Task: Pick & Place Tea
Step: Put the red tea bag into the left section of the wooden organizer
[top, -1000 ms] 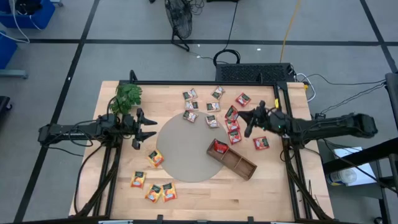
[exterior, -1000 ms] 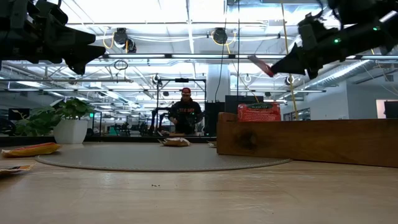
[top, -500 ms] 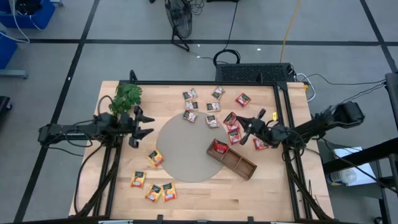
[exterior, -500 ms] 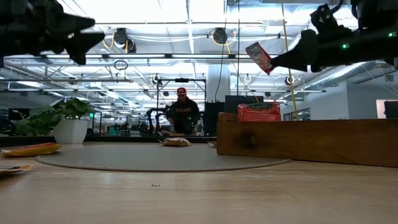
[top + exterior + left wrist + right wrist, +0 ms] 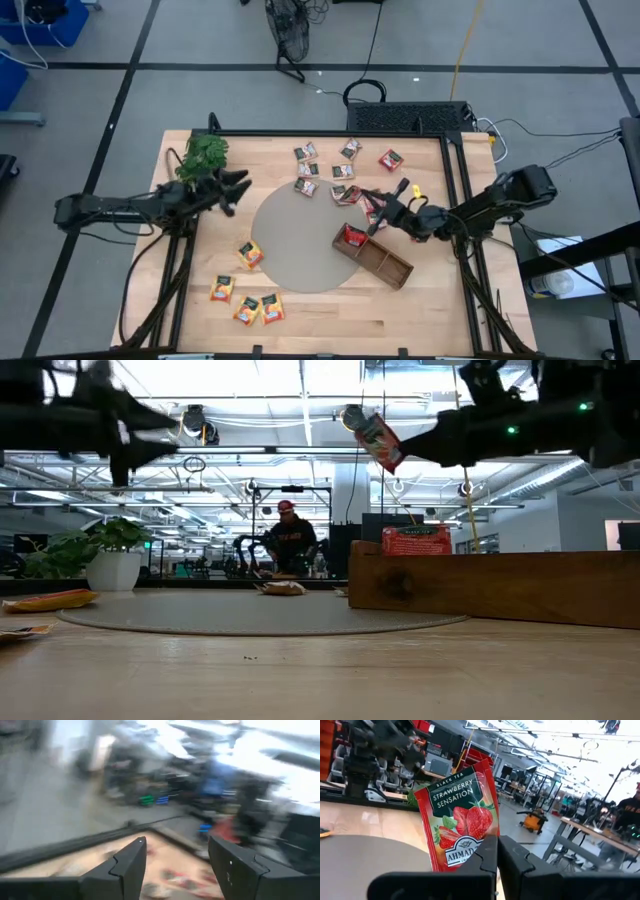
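My right gripper (image 5: pixel 381 218) hovers over the table's right half, just beyond the brown wooden tray (image 5: pixel 377 258), and is shut on a red strawberry tea sachet (image 5: pixel 459 820). In the low view that sachet (image 5: pixel 380 442) hangs high above the tray (image 5: pixel 500 588). Another red sachet (image 5: pixel 353 236) stands in the tray's left compartment. Grey-white sachets (image 5: pixel 308 170) and red ones (image 5: pixel 390 159) lie at the far side of the table, orange ones (image 5: pixel 246 308) at the near left. My left gripper (image 5: pixel 232 185) stands open and empty above the left side, beside the green sprig (image 5: pixel 205 155). My right gripper pinches the red sachet by its lower edge (image 5: pixel 472 856) between its two fingers. The fingers lie about level and come from the table's right. The sachet stands up from the fingertips, tilted, its printed face toward the wrist camera, lifted clear of table and tray.
A round grey mat (image 5: pixel 298 240) covers the middle of the table, with the tray lying across its right rim. A black frame runs along the table's far edge and sides. A person (image 5: pixel 288 540) stands in the room beyond the table.
My right gripper has carried the red sachet toward the table's left and near edge, closer to the tray, keeping about the same height and rolling, so the sachet now stands more upright. My left gripper has rolled and tipped, moving a little toward the table's far edge, still open.
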